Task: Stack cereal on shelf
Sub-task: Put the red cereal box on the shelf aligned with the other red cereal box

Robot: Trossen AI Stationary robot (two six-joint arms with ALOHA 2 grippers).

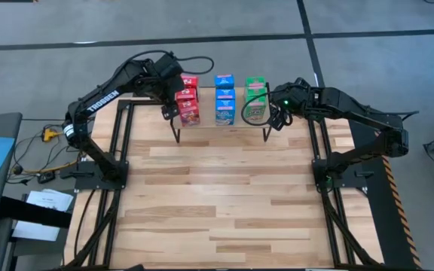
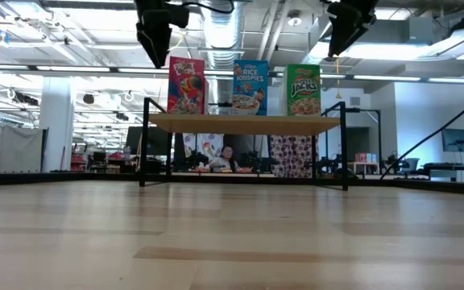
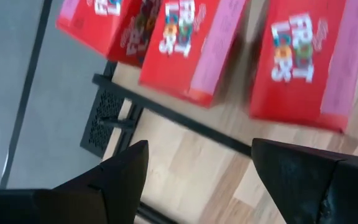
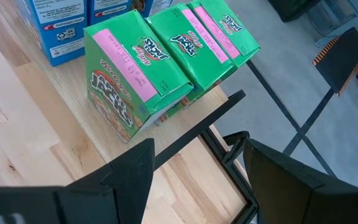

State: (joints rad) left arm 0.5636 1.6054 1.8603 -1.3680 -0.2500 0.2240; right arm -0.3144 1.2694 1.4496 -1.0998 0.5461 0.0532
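So at this point the job looked pretty much finished, as far as I could tell. All the cereal sat up on the shelf [image 1: 221, 126] at the far edge of the table [image 1: 224, 203], lined up in three colour rows: red boxes [image 1: 188, 98] on the left, blue boxes [image 1: 224, 98] in the middle, green boxes [image 1: 255, 98] on the right. The left wrist view showed three red ones and the right wrist view showed three green ones packed touching each other, so nine total seemed likely, though I couldn't properly count the blue row from above. In the low view they all stood upright, fronts facing the near side.

The left gripper [image 1: 170, 111] hovered just beside the red row at the shelf's left end, fingers spread with nothing between them. The right gripper [image 1: 277, 119] hung by the green row at the right end, also spread apart and empty. Nothing was left lying on the tabletop, so my guess was only pulling the arms back remained.
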